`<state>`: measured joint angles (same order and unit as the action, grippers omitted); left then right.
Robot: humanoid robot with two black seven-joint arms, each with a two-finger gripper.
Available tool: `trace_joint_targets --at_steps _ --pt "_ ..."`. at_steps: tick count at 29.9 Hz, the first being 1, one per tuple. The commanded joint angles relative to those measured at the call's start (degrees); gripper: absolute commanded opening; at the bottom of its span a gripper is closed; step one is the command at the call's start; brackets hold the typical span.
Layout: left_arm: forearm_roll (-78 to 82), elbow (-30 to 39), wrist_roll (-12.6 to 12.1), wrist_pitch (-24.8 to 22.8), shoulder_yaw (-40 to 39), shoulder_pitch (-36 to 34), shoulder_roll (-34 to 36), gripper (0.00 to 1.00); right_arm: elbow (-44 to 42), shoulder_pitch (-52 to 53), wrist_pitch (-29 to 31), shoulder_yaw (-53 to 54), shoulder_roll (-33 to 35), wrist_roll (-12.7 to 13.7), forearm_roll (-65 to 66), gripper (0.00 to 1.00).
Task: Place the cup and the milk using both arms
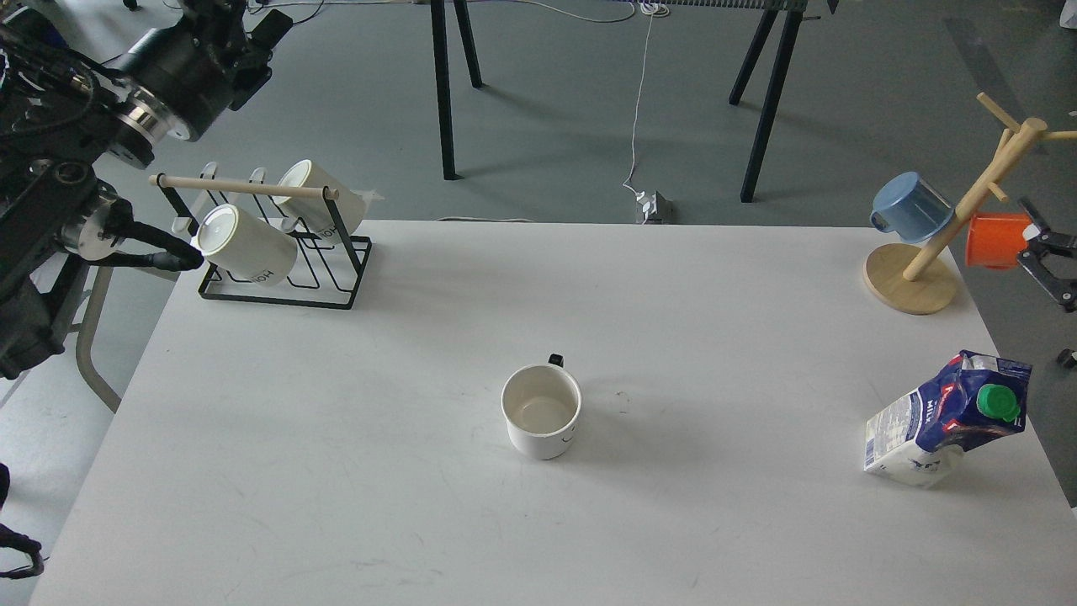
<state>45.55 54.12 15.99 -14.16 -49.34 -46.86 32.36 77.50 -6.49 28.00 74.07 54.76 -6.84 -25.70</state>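
One white cup sits upright near the middle of the bench, mouth open to the ceiling, a small dark handle poking out at its far rim and a faint smile drawn on its near wall. Nothing touches it, and bare white surface runs all around. Well off to the right, close to the bench's right edge, stands the milk carton, blue and white with a green cap, leaning and crumpled at the top, also on its own.

Out at the far right corner there's a wooden mug tree on a round base, a blue mug hanging on its left side and an orange mug on its right. Just beside that orange mug, at the picture's right edge, the right tool peeks in; only dark finger parts show, so I cannot tell whether it's wide or narrow.

Over at the far left corner, a black wire rack with a wooden rail carries two white mugs tilted on their sides. The left arm is up high at the top left, well clear of the bench, and its tool is cut by the frame's top edge, so I cannot tell its spread either.
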Motion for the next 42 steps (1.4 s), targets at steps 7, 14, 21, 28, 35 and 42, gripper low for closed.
trace_joint_targets --at_steps 7,14,21,28,35,42 --pt "-3.18 -0.86 -0.08 -0.25 0.03 0.63 0.95 0.99 1.43 -16.35 0.0 8.89 0.0 -0.37 -3.12 0.99" --pt "-3.18 -0.86 -0.08 -0.25 0.12 0.72 0.95 0.99 0.03 -24.87 0.0 10.04 -0.17 -0.54 -4.35 0.99" --pt "-3.1 -1.73 -0.08 -0.25 0.12 1.77 0.95 0.99 -1.29 -34.54 0.0 9.86 -2.28 -0.63 -6.03 0.99" --pt "-3.18 -2.09 -0.17 -0.34 0.21 1.77 0.95 0.99 0.72 -39.04 0.0 5.47 -15.36 0.34 -0.33 0.99" --pt "-4.76 -2.09 -0.79 -0.52 -0.15 2.92 1.31 0.99 4.15 -37.46 0.0 4.77 -22.4 0.34 2.68 0.99" --pt "-21.45 -7.53 -0.96 -2.27 0.12 3.53 1.04 0.99 5.82 -33.07 0.0 3.62 -27.06 0.34 3.29 0.99"
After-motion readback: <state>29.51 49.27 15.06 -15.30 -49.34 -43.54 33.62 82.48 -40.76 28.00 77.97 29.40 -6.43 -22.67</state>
